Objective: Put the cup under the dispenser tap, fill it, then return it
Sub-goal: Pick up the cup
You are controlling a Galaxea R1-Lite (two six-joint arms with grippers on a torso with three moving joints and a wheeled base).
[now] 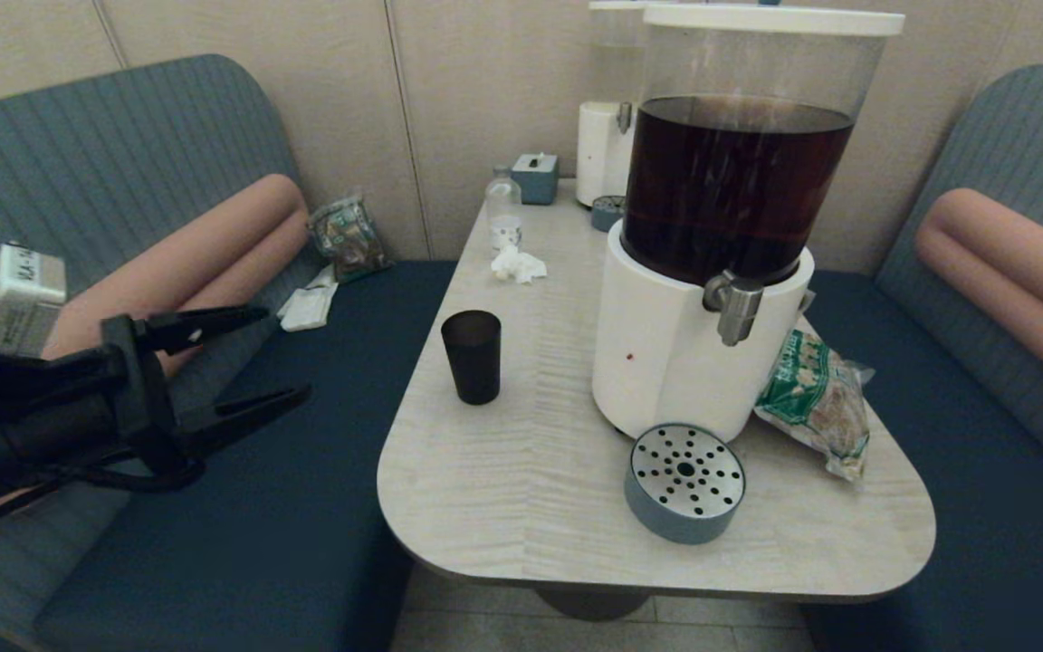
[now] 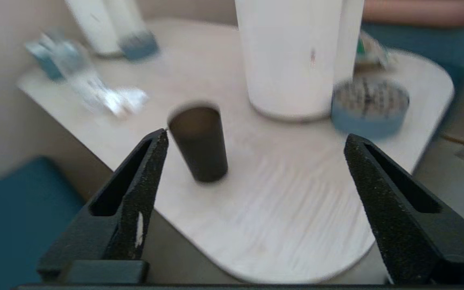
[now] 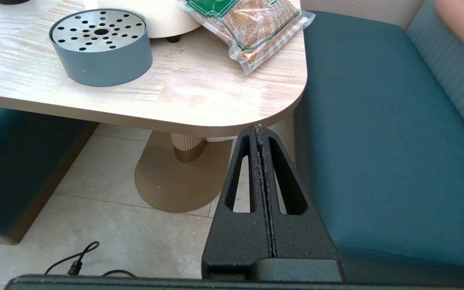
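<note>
Nearest to the head camera, the left gripper (image 1: 282,355) hangs over the dark blue bench seat (image 1: 259,507) on the robot's left side, and its two black fingers (image 2: 135,193) are spread wide with nothing between them. It points toward the table (image 1: 521,507) but is apart from its edge. On the table the cup (image 1: 472,356) stands upright near the left edge, small, black and tapered, and whether it holds anything cannot be told; in the left wrist view it (image 2: 198,141) shows just beside the tip of one finger, but it is farther away and not touched. To the right of the cup stands the big dispenser (image 1: 680,353) with a white round base and a clear tank with dark brown drink. The dispenser tap (image 1: 736,306) sticks out from the front of the base, brushed silver, with no cup under it. A round blue-grey drip tray (image 1: 684,483) with a perforated steel top lies in front of the base, near the front of the table, below the tap. A sealed bag with green print (image 1: 816,398) leans beside the base on the right. The right gripper (image 3: 260,133) is low beside the table corner, above the floor, with its fingers pressed together and holding nothing.
</note>
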